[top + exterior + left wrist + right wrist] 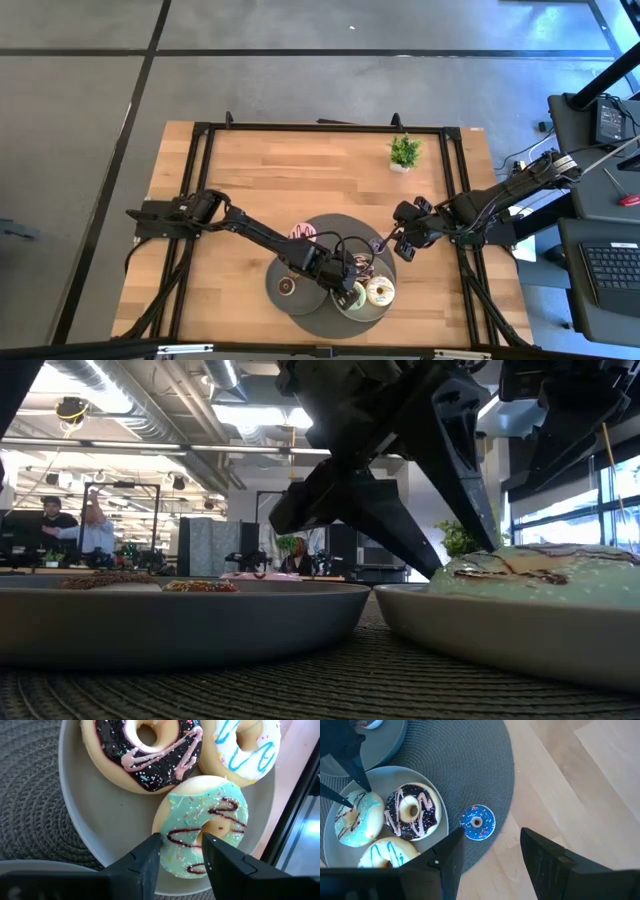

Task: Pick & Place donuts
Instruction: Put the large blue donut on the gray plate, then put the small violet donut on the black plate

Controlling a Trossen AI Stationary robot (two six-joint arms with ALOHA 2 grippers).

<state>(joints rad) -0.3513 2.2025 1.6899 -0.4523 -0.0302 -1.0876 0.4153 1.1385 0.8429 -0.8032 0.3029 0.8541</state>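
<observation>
blue mini donut (477, 823) shows from right wrist only.

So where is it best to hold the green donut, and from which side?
Grip the green donut across one side of its ring, one finger in the hole and one outside, coming from above. It lies flat on the plate, touching the other donuts, so only the rim side is free. The left gripper, open, already stands there.

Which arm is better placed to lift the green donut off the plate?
The left. Its gripper is open right over the green donut, fingers straddling one side of the ring on the grey plate. The right gripper is open above the mat's edge, nearer the small blue donut.
</observation>
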